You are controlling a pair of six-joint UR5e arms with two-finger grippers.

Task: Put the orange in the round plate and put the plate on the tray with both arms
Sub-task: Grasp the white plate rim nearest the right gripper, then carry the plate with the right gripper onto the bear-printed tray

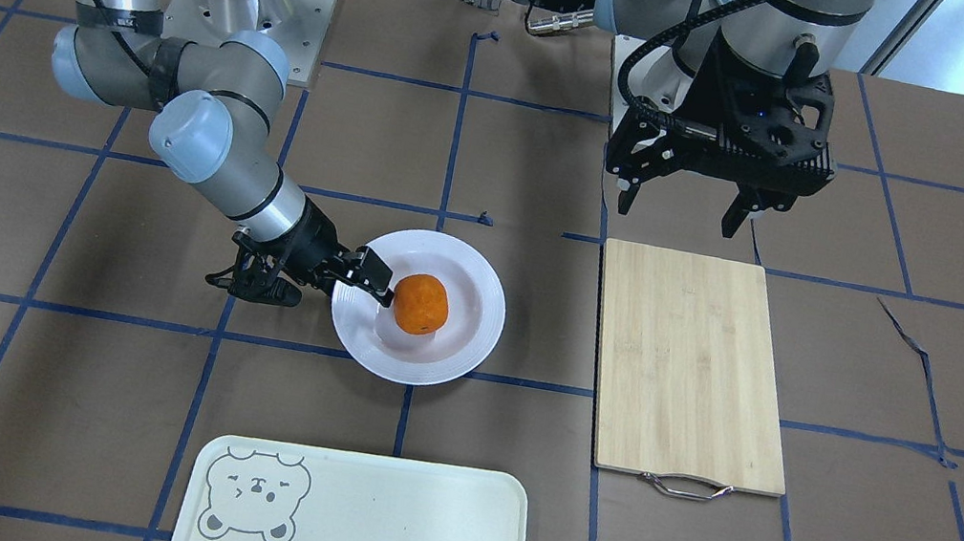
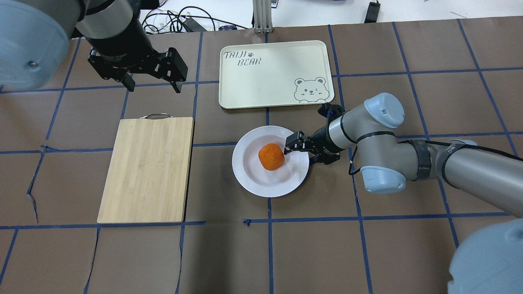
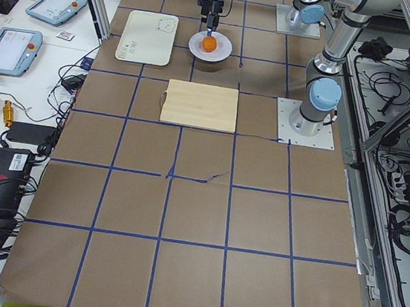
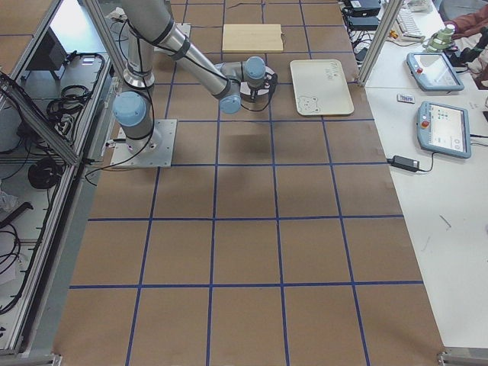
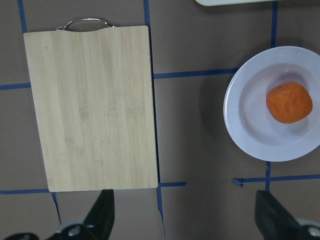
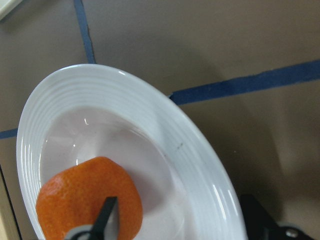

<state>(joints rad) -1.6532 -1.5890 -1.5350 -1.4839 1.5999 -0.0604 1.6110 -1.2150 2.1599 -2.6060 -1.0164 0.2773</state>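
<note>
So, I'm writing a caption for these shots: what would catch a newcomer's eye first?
The bright orange sitting in the white round plate in the middle of the table, with the right gripper low at the plate's rim, a finger either side of it. The left gripper hangs open, raised, near the cutting board, and the tray holds nothing.
</note>
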